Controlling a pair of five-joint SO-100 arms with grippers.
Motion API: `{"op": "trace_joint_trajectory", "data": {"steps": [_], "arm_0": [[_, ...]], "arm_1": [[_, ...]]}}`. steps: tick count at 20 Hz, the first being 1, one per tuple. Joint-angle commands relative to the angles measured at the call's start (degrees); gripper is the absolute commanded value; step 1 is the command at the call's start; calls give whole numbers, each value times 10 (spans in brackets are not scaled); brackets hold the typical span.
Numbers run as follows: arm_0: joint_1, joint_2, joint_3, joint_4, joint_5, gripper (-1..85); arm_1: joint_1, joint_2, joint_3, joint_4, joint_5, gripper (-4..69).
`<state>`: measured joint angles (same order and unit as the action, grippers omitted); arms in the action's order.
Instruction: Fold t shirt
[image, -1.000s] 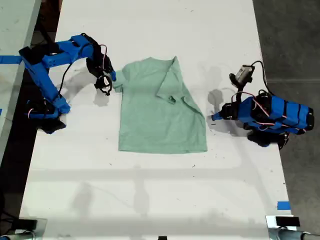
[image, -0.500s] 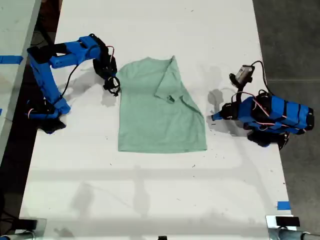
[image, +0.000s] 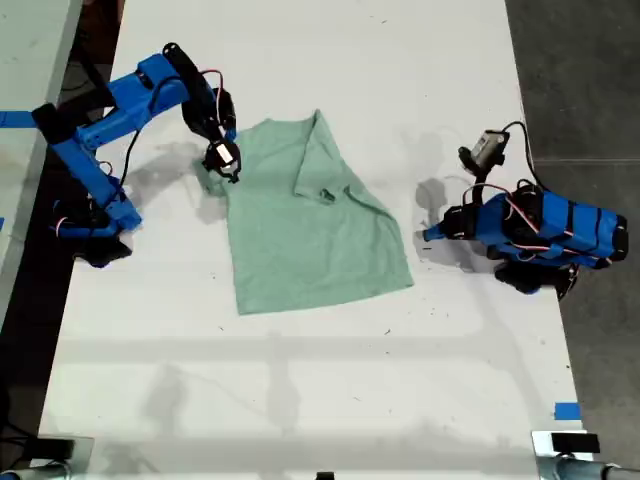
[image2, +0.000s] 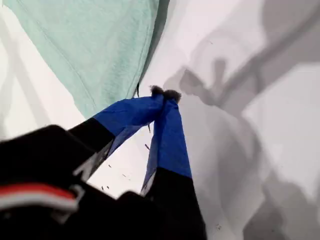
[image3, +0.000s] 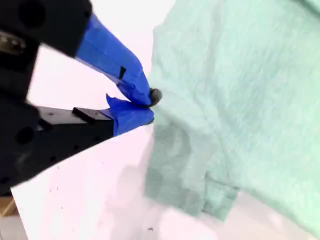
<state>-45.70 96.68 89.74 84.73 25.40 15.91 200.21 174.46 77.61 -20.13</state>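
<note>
The pale mint-green t shirt (image: 310, 235) lies on the white table (image: 300, 400), slightly skewed, with one sleeve folded over its body. At the exterior view's left, my second gripper (image: 222, 160) is shut on the shirt's other sleeve edge and holds it raised off the table. Its blue tips (image3: 147, 105) pinch the cloth (image3: 235, 100). My first gripper (image: 430, 235) rests low at the exterior view's right, just off the shirt's side edge. It is shut (image2: 164, 94) with nothing in it, and the shirt's edge (image2: 100, 50) lies a little beyond the tips.
The first arm's body (image: 545, 235) lies near the table's edge at the exterior view's right, with grey floor beyond. The second arm's base (image: 90, 225) stands at that view's left edge. A strip of blue tape (image: 567, 411) marks the near corner at the exterior view's right.
My second gripper closed in on the sleeve, took hold and lifted it. The shirt's top slid toward the exterior view's left and its hem tilted. The first arm stayed still.
</note>
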Motion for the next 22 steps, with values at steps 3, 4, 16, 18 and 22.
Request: {"op": "trace_joint_trajectory", "data": {"steps": [3,4,16,18,22], "arm_0": [[103,-58,-143,-4,-4,-3],[103,-75,-145,5,-18,-3],[-160,38,336,-217,44,197],[-163,-2,336,-228,35,23],[-181,1,310,-199,40,-3]], "arm_1": [[-6,4,31,0,-4,-19],[-7,4,31,0,-3,-19],[-9,4,31,0,-3,-19],[-7,4,31,0,-4,-19],[-8,4,31,0,-4,-19]]}}
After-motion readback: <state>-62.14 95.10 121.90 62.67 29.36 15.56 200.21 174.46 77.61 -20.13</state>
